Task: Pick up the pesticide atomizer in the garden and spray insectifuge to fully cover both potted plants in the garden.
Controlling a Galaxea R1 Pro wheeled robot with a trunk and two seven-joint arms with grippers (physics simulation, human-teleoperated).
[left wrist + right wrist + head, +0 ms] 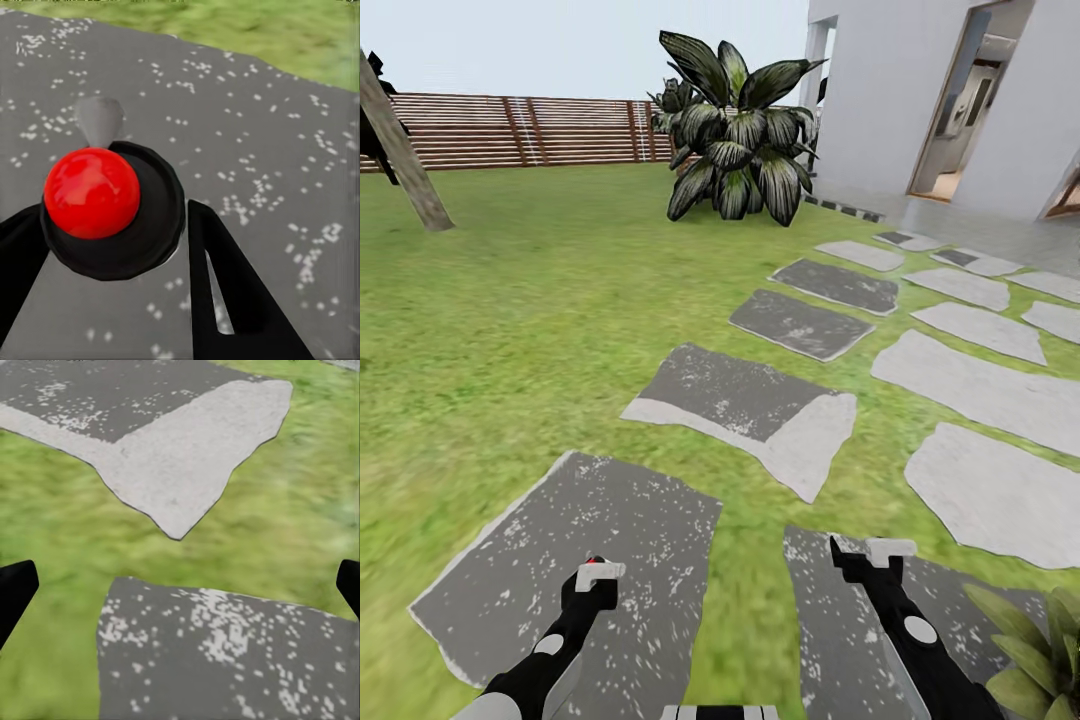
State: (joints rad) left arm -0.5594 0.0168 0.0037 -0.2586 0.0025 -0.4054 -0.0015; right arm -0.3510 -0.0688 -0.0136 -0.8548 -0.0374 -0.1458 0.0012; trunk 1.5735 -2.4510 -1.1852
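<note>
Two tools (597, 577) (870, 553), two plants (740, 140)

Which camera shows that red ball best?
The left wrist view: the red ball looms large, atop a dark round body between the left gripper's fingers. The head view gives just a red speck; the right wrist view faces paving and grass.

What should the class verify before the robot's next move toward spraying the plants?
1. Atomizer held: cannot tell. A dark round thing with a red ball sits between the left tool fingers.
2. Right tool free: ok, open above the paving.
3. A plant nearby: ok, olive leaves beside the right arm; pot hidden.
4. Second plant located: ok, dark leaves near the house.
5. Aimed at a plant: not ok, the left wrist view faces paving.
</note>
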